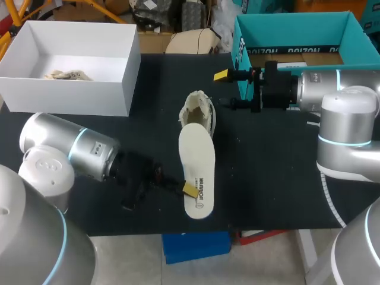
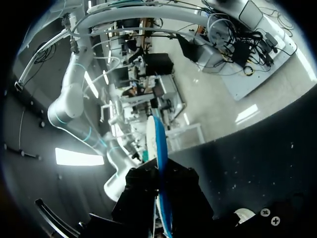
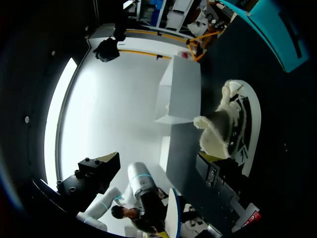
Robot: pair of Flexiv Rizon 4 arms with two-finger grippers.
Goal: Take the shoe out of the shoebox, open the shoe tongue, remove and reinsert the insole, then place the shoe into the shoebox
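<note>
A cream, fuzzy shoe (image 1: pixel 199 110) lies on the black table, mid-way back. Its white insole (image 1: pixel 197 166) is outside it, the toe end overlapping the shoe's opening. My left gripper (image 1: pixel 189 189) is shut on the insole's heel end. In the left wrist view the insole (image 2: pixel 156 144) runs edge-on between the black fingers (image 2: pixel 141 191). My right gripper (image 1: pixel 228 89) hangs open just right of the shoe with nothing in it. In its wrist view the shoe (image 3: pixel 223 131) lies ahead of the spread fingers (image 3: pixel 96 171). The white shoebox (image 1: pixel 89 95) stands at the back left.
The other shoe lies inside the white shoebox. A teal box (image 1: pixel 291 27) stands at the back right, close behind my right arm. The table's front edge runs just below the insole's heel.
</note>
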